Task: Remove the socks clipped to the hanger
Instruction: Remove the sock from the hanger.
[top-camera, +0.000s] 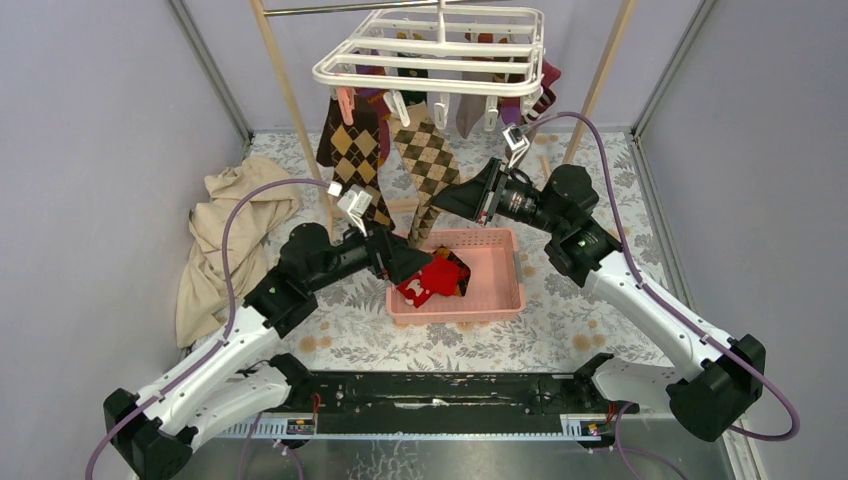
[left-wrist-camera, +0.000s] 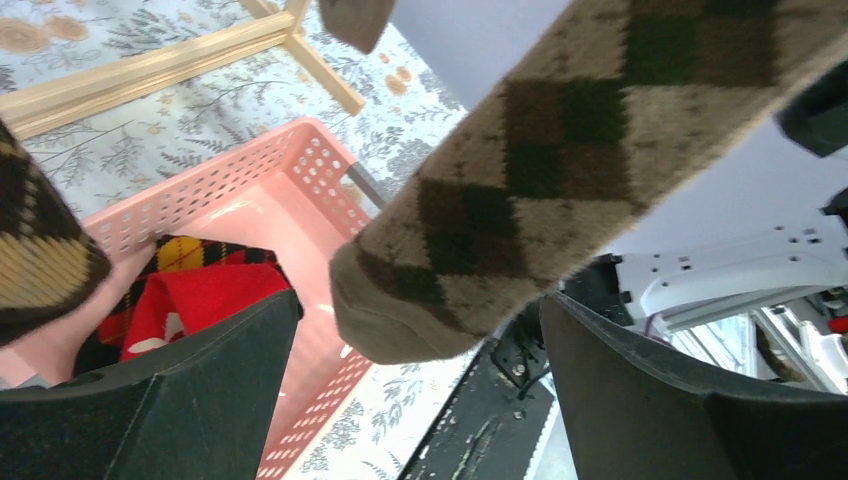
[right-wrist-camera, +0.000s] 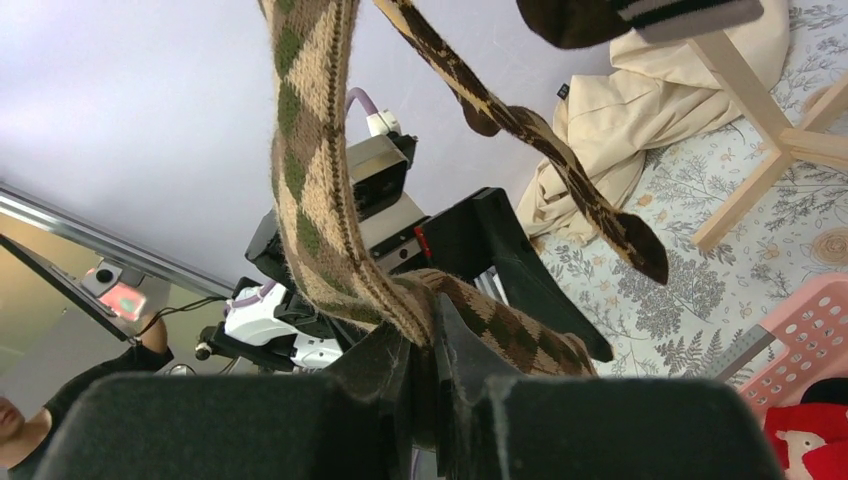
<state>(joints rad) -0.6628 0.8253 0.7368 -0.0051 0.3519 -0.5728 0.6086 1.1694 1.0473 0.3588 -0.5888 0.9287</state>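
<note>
The white hanger (top-camera: 440, 55) hangs at the top, with several socks clipped under it. A tan-and-green argyle sock (top-camera: 428, 160) dangles from its front edge. My right gripper (top-camera: 443, 201) is shut on that sock's lower part (right-wrist-camera: 310, 180), the fabric pinched between the fingertips of the right gripper (right-wrist-camera: 428, 345). The sock's toe (left-wrist-camera: 480, 240) hangs between the wide-open fingers of my left gripper (left-wrist-camera: 420, 350), touching neither. In the top view the left gripper (top-camera: 420, 265) hovers over the pink basket. A brown-and-yellow argyle sock (top-camera: 350, 145) hangs to the left.
A pink basket (top-camera: 500, 290) under the hanger holds red and plaid socks (top-camera: 435, 275). A beige cloth (top-camera: 225, 240) lies at the left. The wooden pole frame (top-camera: 290, 100) stands around the hanger, with its feet (left-wrist-camera: 150, 65) on the floral mat.
</note>
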